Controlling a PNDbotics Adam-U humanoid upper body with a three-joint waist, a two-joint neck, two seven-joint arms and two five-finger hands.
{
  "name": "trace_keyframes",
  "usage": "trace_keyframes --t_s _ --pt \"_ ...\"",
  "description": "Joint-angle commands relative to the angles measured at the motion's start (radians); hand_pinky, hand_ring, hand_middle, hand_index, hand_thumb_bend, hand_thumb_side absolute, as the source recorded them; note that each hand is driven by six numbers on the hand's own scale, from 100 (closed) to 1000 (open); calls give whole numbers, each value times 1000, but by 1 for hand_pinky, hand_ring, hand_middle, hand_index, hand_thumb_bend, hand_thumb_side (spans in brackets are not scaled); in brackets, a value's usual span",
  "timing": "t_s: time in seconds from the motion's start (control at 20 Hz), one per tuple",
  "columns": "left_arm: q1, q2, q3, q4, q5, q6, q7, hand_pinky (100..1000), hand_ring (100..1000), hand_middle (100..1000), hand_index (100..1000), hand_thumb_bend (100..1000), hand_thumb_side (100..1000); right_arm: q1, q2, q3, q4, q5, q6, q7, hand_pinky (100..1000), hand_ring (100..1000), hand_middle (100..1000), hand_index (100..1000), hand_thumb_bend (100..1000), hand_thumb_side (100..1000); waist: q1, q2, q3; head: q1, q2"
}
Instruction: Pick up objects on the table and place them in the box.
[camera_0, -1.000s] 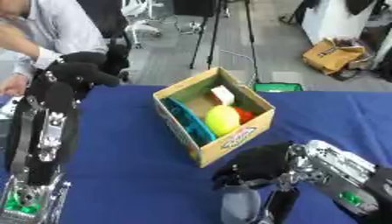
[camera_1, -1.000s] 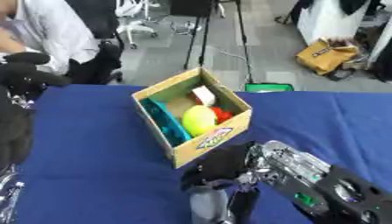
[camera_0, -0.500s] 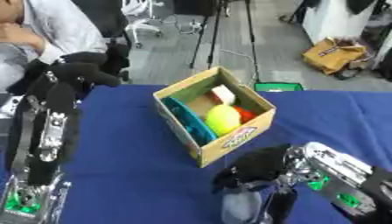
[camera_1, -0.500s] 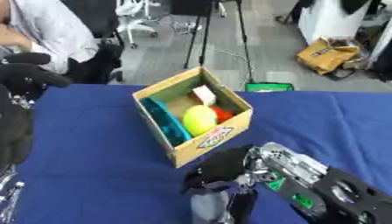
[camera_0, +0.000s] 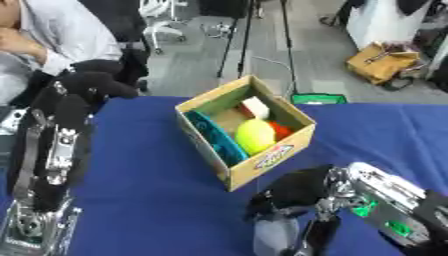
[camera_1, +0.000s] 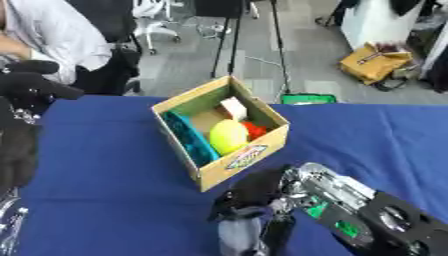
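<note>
Blue surface (camera_0: 140, 200) nearly bare. Cardboard box (camera_0: 229, 172) holds yellow ball (camera_0: 255, 136), teal thing, red thing. Our right robot hand (camera_0: 293, 192) curls round grey object (camera_0: 276, 235) near box; last one, we guess. Left robot hand (camera_0: 87, 85) raised, curled, holding nothing.

The brown cardboard box (camera_0: 262, 157) looks matt and papery. The desk's blue cloth (camera_0: 149, 200) looks soft and dull. The right hand (camera_0: 297, 192) is black with shiny silver metal.

Cardboard box (camera_1: 229, 159) on a blue tablecloth (camera_1: 114, 190)

Inside lie a teal item (camera_1: 188, 139), a yellow ball (camera_1: 228, 136), something red (camera_1: 255, 130) and a white block (camera_1: 233, 108). The right hand (camera_1: 254, 196) curls round a grey object (camera_1: 238, 237) near the box's front corner.
</note>
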Motion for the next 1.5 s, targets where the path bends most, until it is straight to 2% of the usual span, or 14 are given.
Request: trace_keyframes --t_s 0.05,0.55,0.6,0.75,1.0,1.05,1.1,1.35,1.5 --pt "-17 10 1 -15 4 -1 -1 714 644 745 752 100 680 -15 -12 -18 -16 -11 -134 143 640 769 900 1000 420 405 0 -12 4 2 -12" --pt "-18 11 3 -15 2 1 0 715 646 745 751 100 673 -12 -9 -8 -1 -12 -137 143 600 737 859 1000 421 404 -2 -9 5 2 -12" --pt "-18 11 3 -15 2 1 0 715 646 745 751 100 671 -12 -9 -7 1 -12 -137 143 594 727 829 990 420 392 -2 -9 5 2 -12" --pt "-19 10 4 -15 2 1 1 715 646 745 751 100 669 -12 -10 -6 4 -14 -136 143 582 714 812 958 417 383 -1 -9 5 4 -13" --pt "-20 10 4 -15 1 1 3 715 645 745 751 100 665 -13 -11 -5 5 -16 -134 143 552 682 774 840 408 361 -1 -9 4 4 -13" --pt "-21 10 4 -15 1 1 3 715 645 745 751 100 665 -13 -12 -6 5 -16 -133 143 552 682 774 840 408 361 -1 -9 4 5 -13" --pt "-21 10 4 -15 1 1 3 714 645 745 750 100 664 -14 -12 -6 5 -16 -132 143 543 661 752 792 405 355 -1 -9 4 5 -14" --pt "-22 10 4 -15 1 1 3 713 645 745 751 100 662 -13 -12 -12 12 -17 -127 143 530 642 735 775 395 337 -1 -9 5 5 -19" --pt "-22 10 4 -15 0 1 4 712 646 746 750 100 661 -13 -11 -16 15 -21 -124 143 498 612 692 755 379 326 -1 -8 5 6 -21"
